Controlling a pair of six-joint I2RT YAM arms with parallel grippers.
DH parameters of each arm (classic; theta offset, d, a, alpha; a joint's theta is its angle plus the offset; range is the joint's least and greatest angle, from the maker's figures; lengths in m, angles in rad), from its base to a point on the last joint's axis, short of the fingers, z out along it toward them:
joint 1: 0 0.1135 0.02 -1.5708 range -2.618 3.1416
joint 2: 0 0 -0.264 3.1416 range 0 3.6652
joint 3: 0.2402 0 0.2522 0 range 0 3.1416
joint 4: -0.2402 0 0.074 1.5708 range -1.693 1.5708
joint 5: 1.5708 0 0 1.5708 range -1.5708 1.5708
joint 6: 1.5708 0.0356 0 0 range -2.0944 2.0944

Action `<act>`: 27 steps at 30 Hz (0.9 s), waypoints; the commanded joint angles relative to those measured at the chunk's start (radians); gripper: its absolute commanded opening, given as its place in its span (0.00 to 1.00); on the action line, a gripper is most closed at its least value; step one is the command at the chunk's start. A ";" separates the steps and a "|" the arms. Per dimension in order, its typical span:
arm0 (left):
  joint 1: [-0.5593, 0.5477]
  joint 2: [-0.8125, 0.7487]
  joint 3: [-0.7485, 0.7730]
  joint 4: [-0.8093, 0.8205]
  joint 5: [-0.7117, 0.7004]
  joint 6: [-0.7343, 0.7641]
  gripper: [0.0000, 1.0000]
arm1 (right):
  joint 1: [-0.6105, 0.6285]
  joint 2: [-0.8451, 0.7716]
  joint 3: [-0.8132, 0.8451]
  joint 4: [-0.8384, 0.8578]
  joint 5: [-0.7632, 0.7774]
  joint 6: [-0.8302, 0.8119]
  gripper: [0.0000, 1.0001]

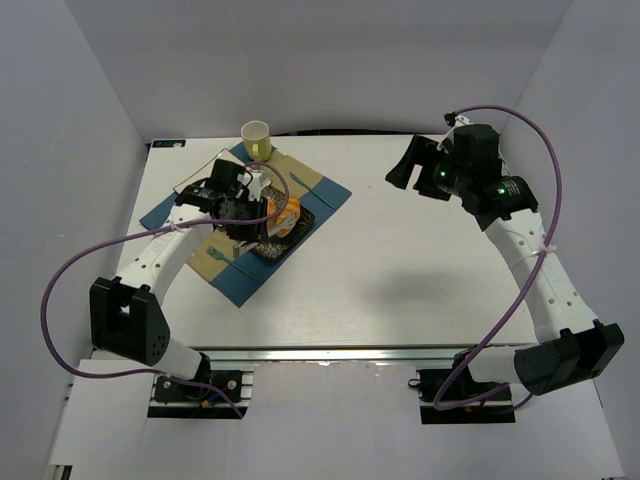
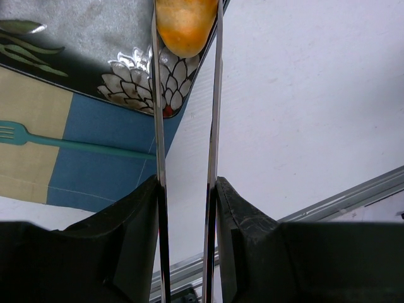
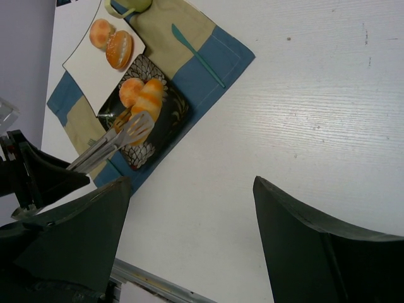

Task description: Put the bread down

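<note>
Left wrist view: left tool (image 2: 186, 208) clamps the tongs (image 2: 214, 126), whose blades pinch the bread (image 2: 186, 25) over the dark plate (image 2: 129, 85) near its rim, so loosening here should leave the roll on the plate.

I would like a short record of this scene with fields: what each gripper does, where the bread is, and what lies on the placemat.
left gripper: shut on the tongs
tongs: tips on either side of a bread roll, at the dark plate
dark plate: second bread piece beside the roll
right gripper: open, empty, far from the plates
white plate: two buns
placemat: both plates, teal knife, teal fork
</note>
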 commanded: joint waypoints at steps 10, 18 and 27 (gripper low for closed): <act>-0.019 0.016 -0.015 -0.021 -0.075 0.041 0.43 | -0.005 -0.031 -0.020 0.025 0.007 0.004 0.84; -0.024 0.015 0.011 -0.040 -0.088 0.046 0.63 | -0.005 -0.030 -0.025 0.030 0.002 0.006 0.85; -0.027 -0.008 0.046 -0.078 -0.090 0.026 0.69 | -0.005 -0.030 -0.028 0.034 -0.008 0.006 0.84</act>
